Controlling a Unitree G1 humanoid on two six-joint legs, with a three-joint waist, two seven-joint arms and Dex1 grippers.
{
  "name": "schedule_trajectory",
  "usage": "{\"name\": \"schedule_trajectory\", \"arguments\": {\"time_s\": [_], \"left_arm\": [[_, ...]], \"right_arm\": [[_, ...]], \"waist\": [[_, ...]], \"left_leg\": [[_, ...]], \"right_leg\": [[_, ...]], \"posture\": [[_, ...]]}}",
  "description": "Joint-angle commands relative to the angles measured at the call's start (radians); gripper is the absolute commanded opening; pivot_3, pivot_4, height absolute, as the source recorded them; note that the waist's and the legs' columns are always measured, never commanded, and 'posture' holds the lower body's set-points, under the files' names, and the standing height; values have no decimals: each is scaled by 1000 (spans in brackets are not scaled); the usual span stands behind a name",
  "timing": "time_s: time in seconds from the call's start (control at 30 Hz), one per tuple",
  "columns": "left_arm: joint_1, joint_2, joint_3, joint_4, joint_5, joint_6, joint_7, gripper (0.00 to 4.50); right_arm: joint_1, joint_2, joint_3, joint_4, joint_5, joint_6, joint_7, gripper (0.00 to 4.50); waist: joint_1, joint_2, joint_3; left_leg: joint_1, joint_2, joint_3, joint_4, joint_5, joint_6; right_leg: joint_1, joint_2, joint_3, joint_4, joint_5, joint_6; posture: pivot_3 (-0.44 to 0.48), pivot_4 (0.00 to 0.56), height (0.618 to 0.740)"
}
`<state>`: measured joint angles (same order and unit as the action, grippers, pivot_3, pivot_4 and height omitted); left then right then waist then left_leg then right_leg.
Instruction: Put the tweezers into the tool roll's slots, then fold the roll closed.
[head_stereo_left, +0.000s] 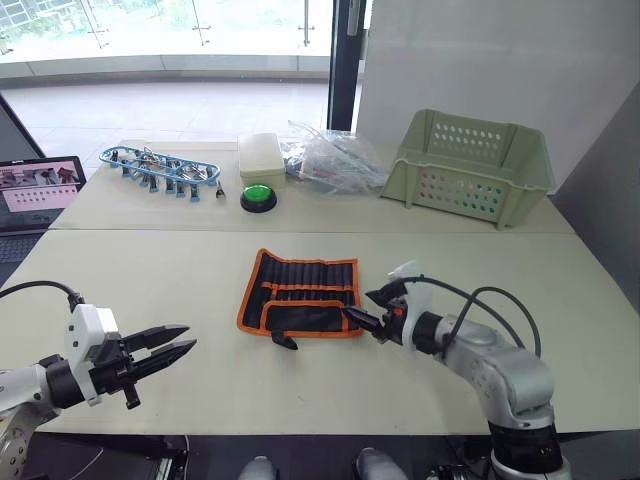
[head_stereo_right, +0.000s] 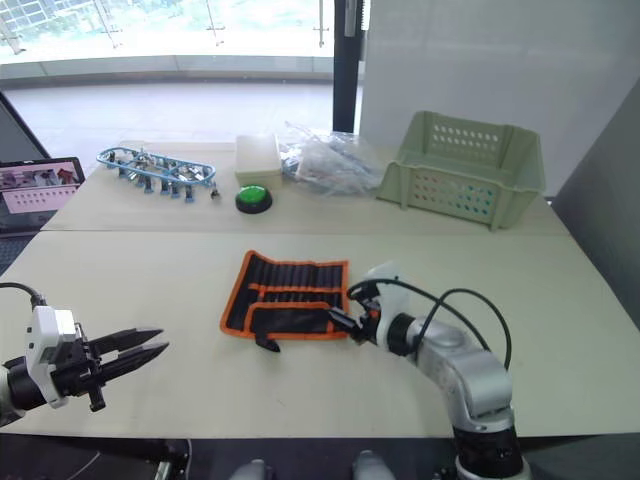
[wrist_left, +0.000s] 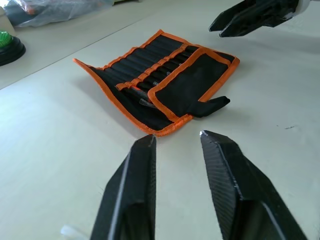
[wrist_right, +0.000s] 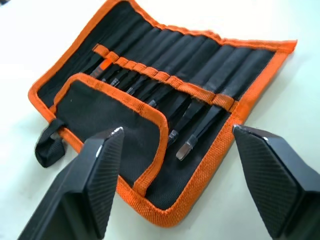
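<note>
Tool roll (head_stereo_left: 300, 293) lying open and flat near the middle of the pale tabletop (head_stereo_left: 180, 270), orange trim all round, one lower flap folded up over part of the inner face. Small black strap tab (head_stereo_left: 285, 342) protruding from the near edge. Tweezers (wrist_right: 165, 95) seated side by side in the slots (wrist_right: 200, 65), held under an orange-edged band; tips of several projecting below the band, two of them metallic at the ends. Exact count of tweezers not determinable.

Right pincer (head_stereo_left: 372, 310) positioned just beside the roll's right edge, low over the tabletop, fingers spread wide and holding nothing; contact with the roll not determinable. In the right wrist view, both fingers (wrist_right: 90, 180) framing the folded flap and the tweezer tips.

Left pincer (head_stereo_left: 165, 348) well apart from the roll, toward the near left part of the tabletop, pointed toward the roll, fingers parted by a narrow gap, holding nothing.

On the far tabletop: blue-framed rack of small tools (head_stereo_left: 160, 168) at left, green round button (head_stereo_left: 258, 196) near centre, pale box (head_stereo_left: 262, 157) just behind it, clear plastic bags (head_stereo_left: 330, 160) beside that, pale green perforated basket (head_stereo_left: 470, 165) at right. Laptop screen (head_stereo_left: 40, 190) at the far left edge.
</note>
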<state>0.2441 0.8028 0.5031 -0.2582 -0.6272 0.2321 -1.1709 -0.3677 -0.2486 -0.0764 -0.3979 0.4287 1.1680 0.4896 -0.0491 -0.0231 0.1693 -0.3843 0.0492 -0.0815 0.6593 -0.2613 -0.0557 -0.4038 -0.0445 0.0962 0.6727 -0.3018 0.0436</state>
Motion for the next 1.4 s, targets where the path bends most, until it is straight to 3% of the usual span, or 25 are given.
{"name": "schedule_trajectory", "arguments": {"time_s": [0.03,0.2,0.77,1.33,1.4], "left_arm": [[-24,12,-4,23,8,-32,-23,2839],[-24,18,-34,1,6,-2,-29,4454],[-89,27,-80,35,26,4,-20,4454],[-81,15,-81,9,26,30,-3,4454],[-79,15,-81,2,22,36,1,4500]], "right_arm": [[-47,26,-69,67,55,127,-42,3521],[-93,73,-152,137,88,217,-91,3521],[-320,294,-482,440,221,335,-211,3521],[-333,246,-508,504,237,280,-247,3521],[-326,248,-494,503,239,277,-246,3005]], "waist": [[0,0,0],[-3,0,0],[-37,1,1],[-45,3,2],[-45,3,2]], "left_leg": [[0,0,0,0,0,0],[-1,0,0,0,0,0],[0,1,0,-1,0,0],[-1,1,0,-1,0,0],[-1,1,0,-1,0,0]], "right_leg": [[0,0,0,0,0,0],[-1,0,0,0,0,0],[-2,1,0,4,0,0],[-3,1,0,4,0,0],[-3,1,0,4,0,0]], "posture": [[0,150,713],[0,150,713],[0,150,713],[0,150,713],[0,150,713]]}}
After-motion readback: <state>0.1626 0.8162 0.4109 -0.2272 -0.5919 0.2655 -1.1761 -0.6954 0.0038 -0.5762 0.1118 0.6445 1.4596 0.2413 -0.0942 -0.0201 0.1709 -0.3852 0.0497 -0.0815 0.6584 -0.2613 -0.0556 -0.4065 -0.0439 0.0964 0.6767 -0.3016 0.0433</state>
